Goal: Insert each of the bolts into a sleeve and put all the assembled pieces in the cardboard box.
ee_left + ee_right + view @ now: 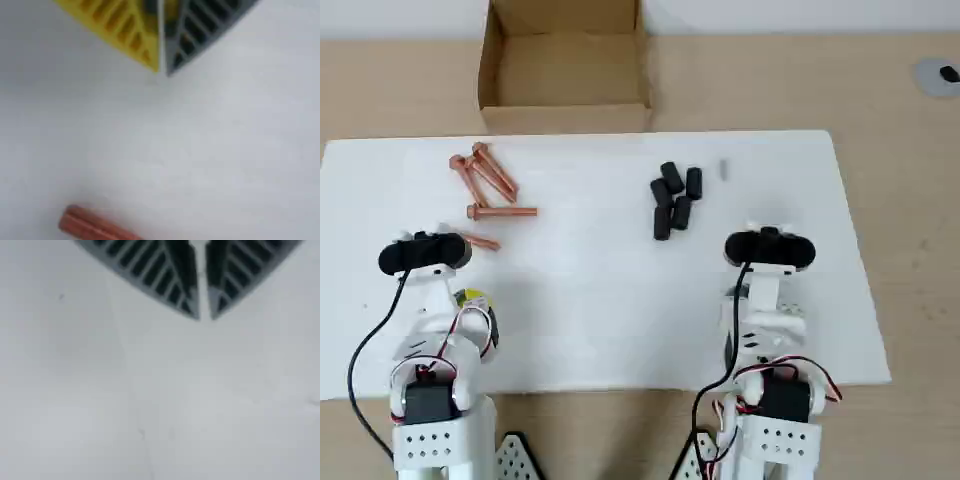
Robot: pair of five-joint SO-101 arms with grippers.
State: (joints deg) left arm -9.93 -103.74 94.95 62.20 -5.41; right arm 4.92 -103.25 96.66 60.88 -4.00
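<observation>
Several copper bolts lie on the white sheet at the left, one right beside the left arm's head. Several black sleeves lie in a cluster at the centre right. The cardboard box stands open at the back, with nothing in it. My left gripper is shut, hanging close over the sheet with a bolt end a short way from its tips. My right gripper is shut over bare sheet, near the sleeves.
The white sheet covers part of the wooden table. A round grey disc sits at the far right of the table. Bare sheet lies between the two arms.
</observation>
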